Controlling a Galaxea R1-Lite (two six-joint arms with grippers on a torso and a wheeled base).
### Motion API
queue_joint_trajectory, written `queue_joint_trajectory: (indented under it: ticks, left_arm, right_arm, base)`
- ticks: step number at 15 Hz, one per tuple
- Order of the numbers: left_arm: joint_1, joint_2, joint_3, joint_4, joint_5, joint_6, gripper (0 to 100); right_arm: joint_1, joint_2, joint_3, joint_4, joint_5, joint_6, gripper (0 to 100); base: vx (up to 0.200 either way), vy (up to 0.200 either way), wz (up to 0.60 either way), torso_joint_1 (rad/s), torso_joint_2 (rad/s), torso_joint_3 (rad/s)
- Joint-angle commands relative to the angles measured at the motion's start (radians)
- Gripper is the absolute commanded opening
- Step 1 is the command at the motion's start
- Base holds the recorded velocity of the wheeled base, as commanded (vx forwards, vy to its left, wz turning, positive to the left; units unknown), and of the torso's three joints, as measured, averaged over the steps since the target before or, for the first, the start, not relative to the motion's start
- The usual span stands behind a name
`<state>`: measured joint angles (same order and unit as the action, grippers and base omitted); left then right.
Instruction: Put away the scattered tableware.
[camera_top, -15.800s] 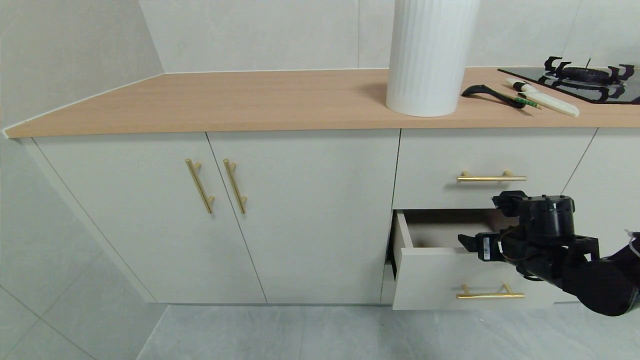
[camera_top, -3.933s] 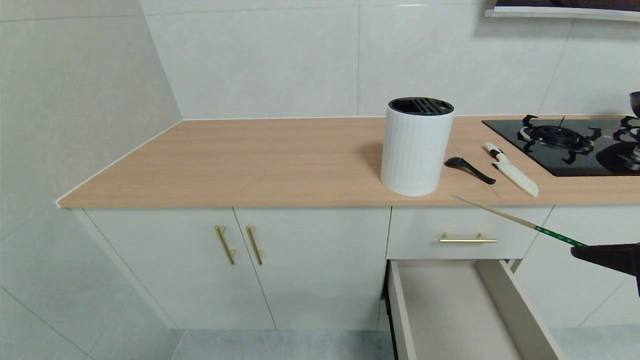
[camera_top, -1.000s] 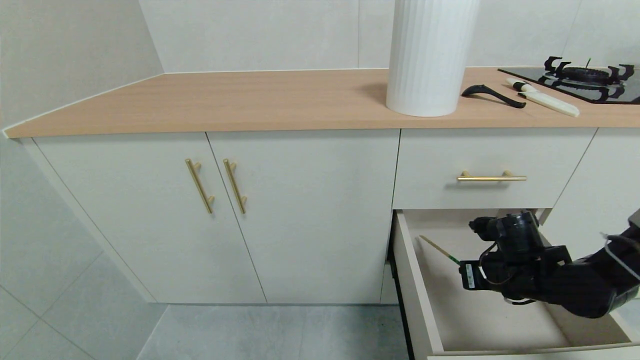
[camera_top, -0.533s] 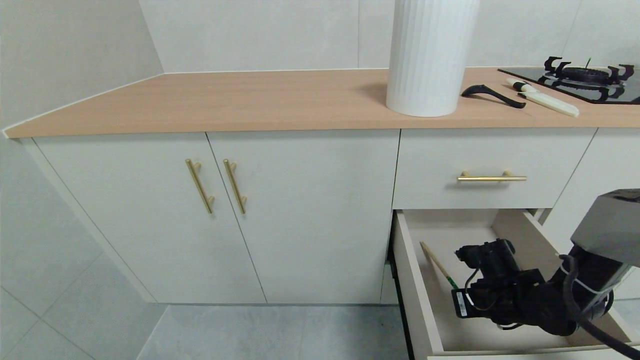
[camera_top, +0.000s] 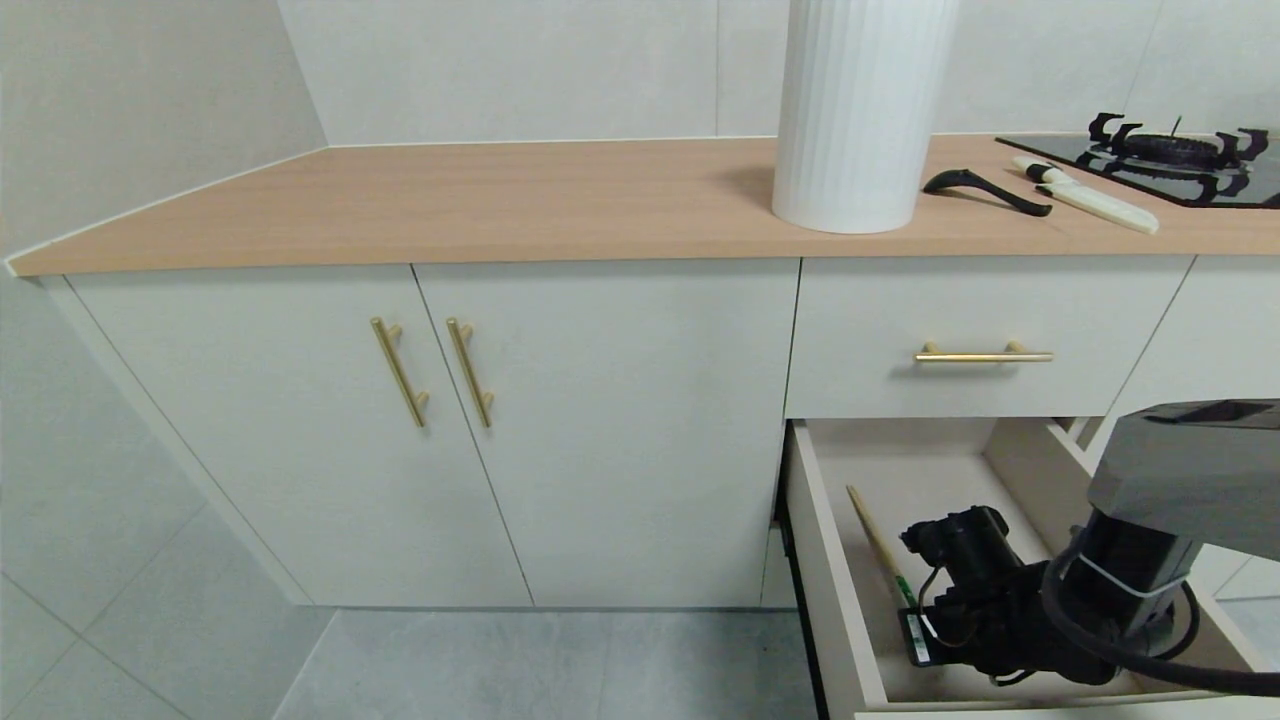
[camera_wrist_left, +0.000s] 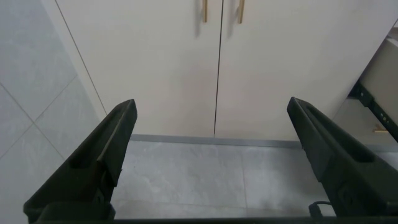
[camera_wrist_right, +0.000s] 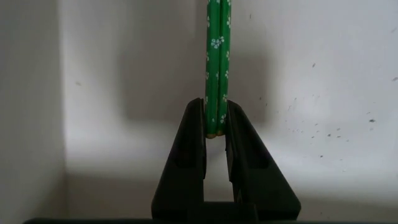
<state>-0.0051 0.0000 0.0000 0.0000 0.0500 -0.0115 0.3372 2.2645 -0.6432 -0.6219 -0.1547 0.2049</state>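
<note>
A pair of wooden chopsticks (camera_top: 878, 545) with green patterned ends (camera_wrist_right: 216, 62) slants down inside the open lower drawer (camera_top: 822, 580), close along its left wall. My right gripper (camera_top: 915, 612) is low inside the drawer, shut on the chopsticks' green ends (camera_wrist_right: 215, 132). A black spoon (camera_top: 985, 190) and a white knife (camera_top: 1092, 202) lie on the wooden counter (camera_top: 450, 200), right of a tall white ribbed holder (camera_top: 850, 110). My left gripper (camera_wrist_left: 217, 158) hangs open and holds nothing, low before the cabinet doors (camera_wrist_left: 217, 62) and above the floor.
The upper drawer (camera_top: 983, 354) is closed, right above the open one. A black gas hob (camera_top: 1170, 160) sits at the counter's far right. Two cabinet doors with gold handles (camera_top: 435, 372) stand closed to the left. Grey tiled floor (camera_top: 450, 660) lies below.
My right gripper has sunk lower and nearer the drawer's front with the chopsticks. Their free tips have hardly moved.
</note>
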Motion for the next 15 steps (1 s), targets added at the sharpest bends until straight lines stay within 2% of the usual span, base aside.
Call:
queue_joint_trajectory:
  ticks: [1, 9, 12, 15]
  left_arm:
    - [0.001, 0.0, 0.0, 0.0, 0.001, -0.001, 100]
    - [-0.001, 0.0, 0.0, 0.0, 0.001, -0.001, 100]
    - [0.001, 0.0, 0.0, 0.0, 0.001, -0.001, 100]
    - [0.001, 0.0, 0.0, -0.002, 0.001, -0.001, 100]
  right_arm:
    - [-0.001, 0.013, 0.002, -0.012, 0.0, -0.001, 100]
    - [-0.001, -0.011, 0.002, -0.019, -0.002, 0.002, 100]
    - [-0.006, -0.141, 0.008, -0.039, -0.025, 0.004, 100]
    - [-0.058, -0.284, 0.011, -0.041, -0.08, -0.007, 100]
  base:
    - [0.0, 0.0, 0.0, 0.0, 0.0, 0.0]
    - [0.0, 0.0, 0.0, 0.0, 0.0, 0.0]
    - [0.0, 0.0, 0.0, 0.0, 0.0, 0.0]
    - [0.0, 0.0, 0.0, 0.0, 0.0, 0.0]
